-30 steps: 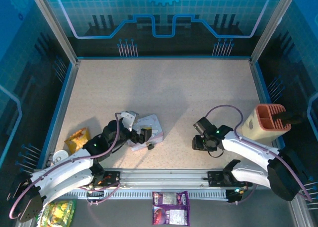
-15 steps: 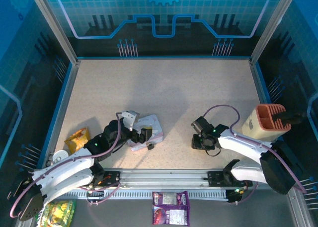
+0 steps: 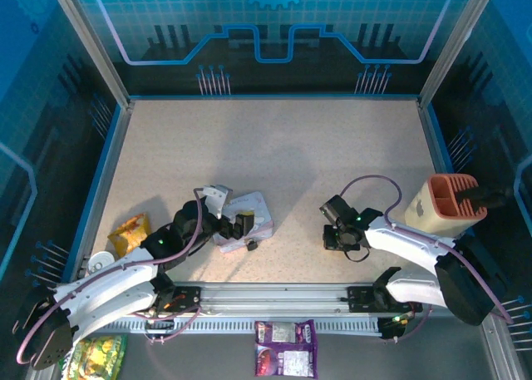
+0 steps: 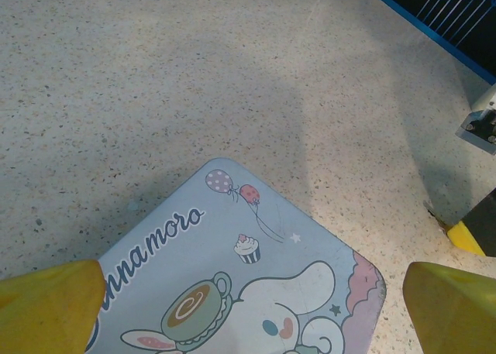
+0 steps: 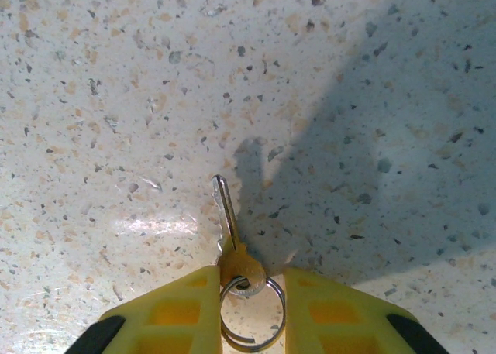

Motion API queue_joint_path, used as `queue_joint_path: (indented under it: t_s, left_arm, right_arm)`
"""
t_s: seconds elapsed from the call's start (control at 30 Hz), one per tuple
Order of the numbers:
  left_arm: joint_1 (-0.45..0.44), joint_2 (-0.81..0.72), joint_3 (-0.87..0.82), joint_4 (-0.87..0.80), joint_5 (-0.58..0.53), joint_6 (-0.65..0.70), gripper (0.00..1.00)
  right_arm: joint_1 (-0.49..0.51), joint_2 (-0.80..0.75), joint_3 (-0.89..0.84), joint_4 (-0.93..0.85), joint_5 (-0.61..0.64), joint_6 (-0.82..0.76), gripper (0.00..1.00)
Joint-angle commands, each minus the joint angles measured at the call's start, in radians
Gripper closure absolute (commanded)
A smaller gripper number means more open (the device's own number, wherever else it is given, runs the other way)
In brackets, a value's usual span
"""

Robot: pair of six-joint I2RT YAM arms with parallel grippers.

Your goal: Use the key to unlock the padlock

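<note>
The key (image 5: pixel 226 214) lies on the speckled table with a brass head and a wire ring (image 5: pixel 253 311). Its head and ring sit between my right gripper's (image 5: pixel 252 296) yellow fingers (image 5: pixel 174 311). The left finger touches the head, while a narrow gap stays on the right side. In the top view this right gripper (image 3: pixel 337 240) is low over the table at centre right. The padlock (image 3: pixel 249 247) is a small dark block beside the lilac cartoon tin (image 3: pixel 249 214). My left gripper (image 4: pixel 248 315) hangs open over the tin (image 4: pixel 256 269), its fingertips (image 4: pixel 46 307) wide apart.
A beige holder with an orange top (image 3: pixel 445 205) stands at the right edge. An orange snack packet (image 3: pixel 129 233) lies at the left, with a purple packet (image 3: pixel 285 347) and a green one (image 3: pixel 96 355) below the front rail. Blue walls ring the table (image 3: pixel 274 147).
The right gripper's jaws have narrowed around the key's head, and its arm edged slightly left. The left arm and the tin stay still.
</note>
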Motion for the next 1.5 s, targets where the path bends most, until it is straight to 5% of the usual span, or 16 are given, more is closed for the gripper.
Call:
queue_joint_path:
  t_s: [0.0,1.47]
  left_arm:
    - [-0.009,-0.003,-0.019,0.031,-0.026,0.017,0.01]
    - [-0.010,-0.003,-0.020,0.031,-0.036,0.020,0.01]
  right_arm:
    - [0.019,0.024,-0.034,0.082,-0.046,0.012,0.86]
    - [0.026,0.025,-0.043,0.104,-0.054,0.016,0.81]
